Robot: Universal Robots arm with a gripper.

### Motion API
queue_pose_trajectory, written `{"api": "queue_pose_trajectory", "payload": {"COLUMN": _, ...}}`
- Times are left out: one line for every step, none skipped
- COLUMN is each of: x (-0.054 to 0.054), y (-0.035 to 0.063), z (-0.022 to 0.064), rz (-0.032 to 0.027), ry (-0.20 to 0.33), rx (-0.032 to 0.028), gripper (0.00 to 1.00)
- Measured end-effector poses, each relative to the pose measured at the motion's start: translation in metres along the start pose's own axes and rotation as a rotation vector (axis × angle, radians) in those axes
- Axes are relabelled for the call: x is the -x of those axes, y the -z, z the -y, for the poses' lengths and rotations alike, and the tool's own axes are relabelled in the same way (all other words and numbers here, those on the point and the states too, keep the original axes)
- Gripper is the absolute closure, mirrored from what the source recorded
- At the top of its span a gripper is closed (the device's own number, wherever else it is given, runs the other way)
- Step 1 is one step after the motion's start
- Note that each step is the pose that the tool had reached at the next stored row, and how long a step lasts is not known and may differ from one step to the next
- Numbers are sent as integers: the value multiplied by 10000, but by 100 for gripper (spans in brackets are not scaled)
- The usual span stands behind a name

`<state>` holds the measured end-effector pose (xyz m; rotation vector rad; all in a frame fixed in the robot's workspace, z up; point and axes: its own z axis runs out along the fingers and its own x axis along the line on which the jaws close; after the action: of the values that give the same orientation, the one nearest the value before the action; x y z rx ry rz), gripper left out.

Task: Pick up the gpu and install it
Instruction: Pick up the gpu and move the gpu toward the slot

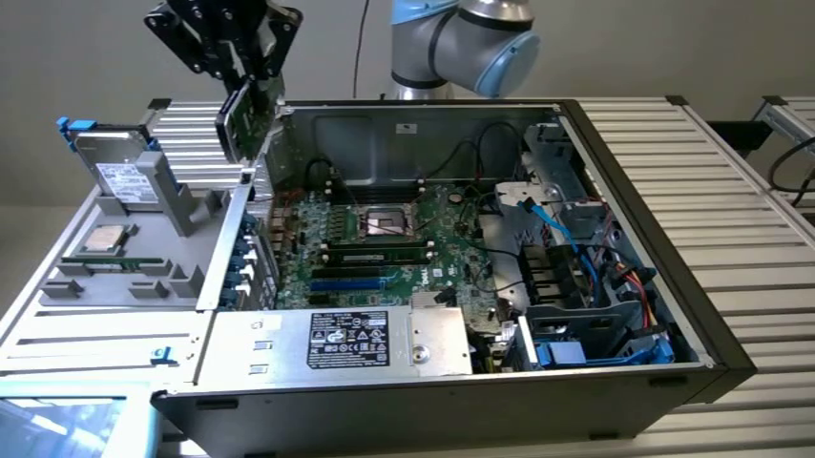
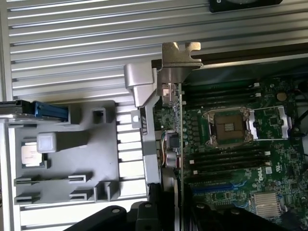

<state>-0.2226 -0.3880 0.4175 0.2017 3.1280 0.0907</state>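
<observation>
My gripper (image 1: pixel 250 74) hangs high at the exterior view's left, shut on the gpu (image 1: pixel 247 122). The gpu is a green card held on edge, above the open computer case's wall on that side. In the wrist view the gpu (image 2: pixel 180 144) is seen edge-on, with its silver bracket (image 2: pixel 179 60) at the end farthest from my gripper (image 2: pixel 177 204). The card is in the air over the border between the grey fixture and the large green motherboard (image 2: pixel 240 144), touching neither.
The open case (image 1: pixel 662 239) holds the motherboard (image 1: pixel 382 239), blue cables (image 1: pixel 560 229) and a power supply (image 1: pixel 344 339). A grey fixture (image 1: pixel 128 277) beside the case carries a hard drive (image 1: pixel 121 176) and a CPU chip (image 1: pixel 102 240). Ribbed metal table (image 1: pixel 751 191) surrounds them.
</observation>
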Motion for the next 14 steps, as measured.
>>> {"api": "queue_pose_trajectory", "payload": {"x": 46, "y": -1, "z": -5, "rz": 0, "ry": 0, "rx": 0, "gripper": 71}}
{"api": "queue_pose_trajectory", "payload": {"x": 91, "y": -1, "z": -11, "rz": 0, "ry": 2, "rx": 0, "gripper": 71}}
{"api": "queue_pose_trajectory", "payload": {"x": 139, "y": -1, "z": -16, "rz": 0, "ry": 0, "rx": 0, "gripper": 71}}
{"api": "queue_pose_trajectory", "payload": {"x": 183, "y": -2, "z": -21, "rz": 0, "ry": 0, "rx": 0, "gripper": 71}}
{"api": "queue_pose_trajectory", "payload": {"x": 229, "y": -2, "z": -26, "rz": 0, "ry": 0, "rx": 0, "gripper": 71}}
{"api": "queue_pose_trajectory", "payload": {"x": 274, "y": -2, "z": -28, "rz": 0, "ry": 1, "rx": -1, "gripper": 71}}
{"api": "queue_pose_trajectory", "payload": {"x": 319, "y": -2, "z": -27, "rz": 0, "ry": 0, "rx": 0, "gripper": 71}}
{"api": "queue_pose_trajectory", "payload": {"x": 365, "y": -2, "z": -24, "rz": 0, "ry": 0, "rx": 0, "gripper": 71}}
{"api": "queue_pose_trajectory", "payload": {"x": 413, "y": -2, "z": -20, "rz": 0, "ry": 1, "rx": 1, "gripper": 71}}
{"api": "queue_pose_trajectory", "payload": {"x": 458, "y": -2, "z": -16, "rz": 0, "ry": 1, "rx": 0, "gripper": 71}}
{"api": "queue_pose_trajectory", "payload": {"x": 506, "y": -2, "z": -10, "rz": 0, "ry": 0, "rx": 0, "gripper": 71}}
{"api": "queue_pose_trajectory", "payload": {"x": 551, "y": -1, "z": -2, "rz": -1, "ry": 0, "rx": -1, "gripper": 71}}
{"api": "queue_pose_trajectory", "payload": {"x": 596, "y": 0, "z": 9, "rz": -1, "ry": 1, "rx": -1, "gripper": 71}}
{"api": "queue_pose_trajectory", "payload": {"x": 639, "y": 0, "z": 21, "rz": 0, "ry": 0, "rx": 0, "gripper": 71}}
